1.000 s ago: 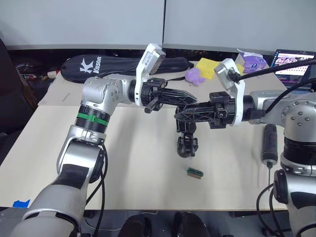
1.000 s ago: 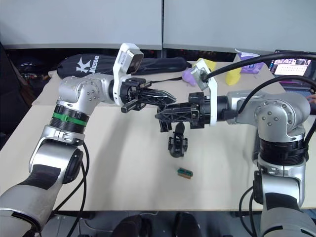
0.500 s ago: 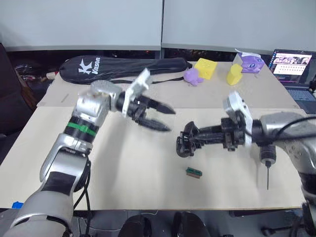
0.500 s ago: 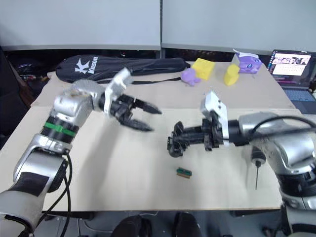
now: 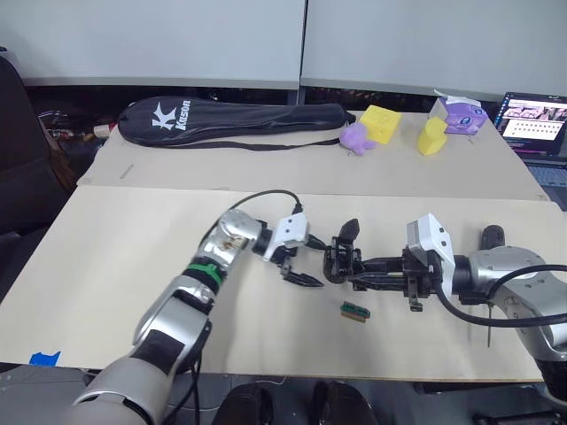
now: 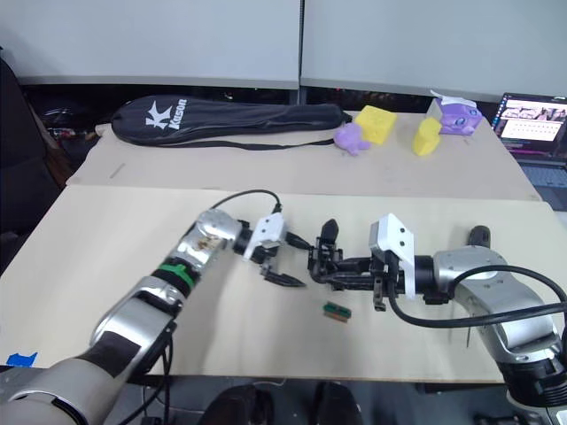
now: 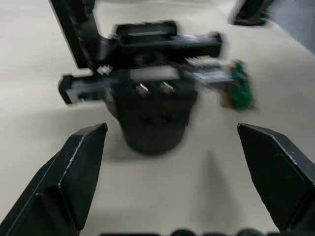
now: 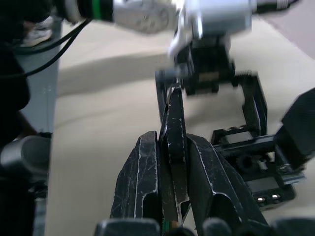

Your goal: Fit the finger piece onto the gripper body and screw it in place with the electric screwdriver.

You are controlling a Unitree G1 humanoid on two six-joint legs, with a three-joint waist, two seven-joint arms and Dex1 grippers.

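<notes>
The gripper body (image 5: 339,262) rests on the beige table (image 5: 133,257), a black pointed part rising from its top. My right gripper (image 5: 365,273) lies low on its right, shut on the finger piece (image 8: 174,129), a thin black blade that runs from between my fingers toward the body. My left gripper (image 5: 314,263) is just left of the body, open, its fingers (image 7: 81,164) on either side of the body without touching. The electric screwdriver (image 5: 490,237) lies behind my right forearm, its thin bit (image 5: 486,335) pointing at the front edge.
A tiny green-and-black block (image 5: 353,310) lies just in front of the gripper body. At the back are a long black racket bag (image 5: 230,119), yellow blocks (image 5: 381,122), purple toys (image 5: 357,137) and a laptop (image 5: 532,119).
The left gripper opened and dropped from mid-air to table height beside the gripper body. The right arm lowered the finger piece toward the gripper body on the table. The camera also shifted.
</notes>
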